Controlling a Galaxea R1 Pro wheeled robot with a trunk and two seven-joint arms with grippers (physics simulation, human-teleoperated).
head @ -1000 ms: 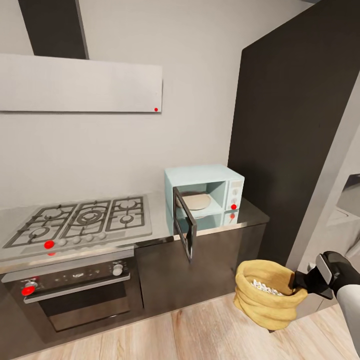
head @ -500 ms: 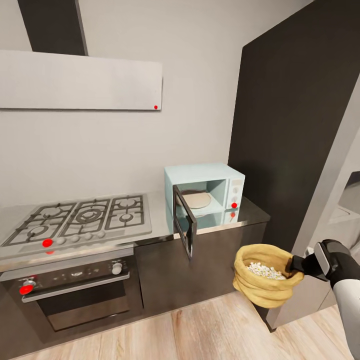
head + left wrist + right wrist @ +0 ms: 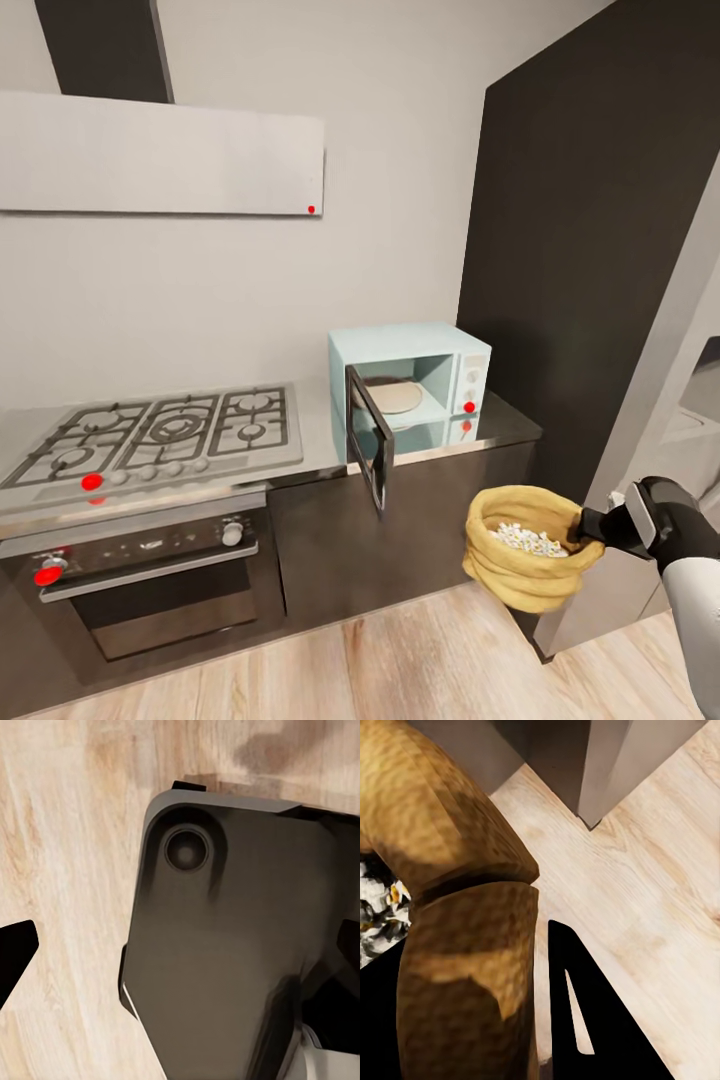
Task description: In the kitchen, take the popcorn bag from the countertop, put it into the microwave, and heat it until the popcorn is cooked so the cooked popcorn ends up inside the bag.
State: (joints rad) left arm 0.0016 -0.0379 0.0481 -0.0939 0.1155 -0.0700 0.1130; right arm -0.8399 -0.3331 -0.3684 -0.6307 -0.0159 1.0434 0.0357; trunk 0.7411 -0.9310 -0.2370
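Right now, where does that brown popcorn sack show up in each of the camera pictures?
Head view: the popcorn bag hangs low at right, held at its rim by the right tool, below the open microwave.
Right wrist view: its rolled rim looms close, popcorn beside it.
Left wrist view: not in it.
Shared landmark: the wooden floor.

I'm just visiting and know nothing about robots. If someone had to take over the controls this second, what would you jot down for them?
Right gripper: shut on the rim of the popcorn bag, holding it in the air above the wooden floor, below countertop height.
Left gripper: its state cannot be told from these views.
Popcorn: pale bits visible inside the open bag.
Microwave: on the countertop's right end, door swung open, turntable bare.
Done: bag picked up, door opened.
Left: raise the bag, set it inside the microwave, release, shut the door, start heating.
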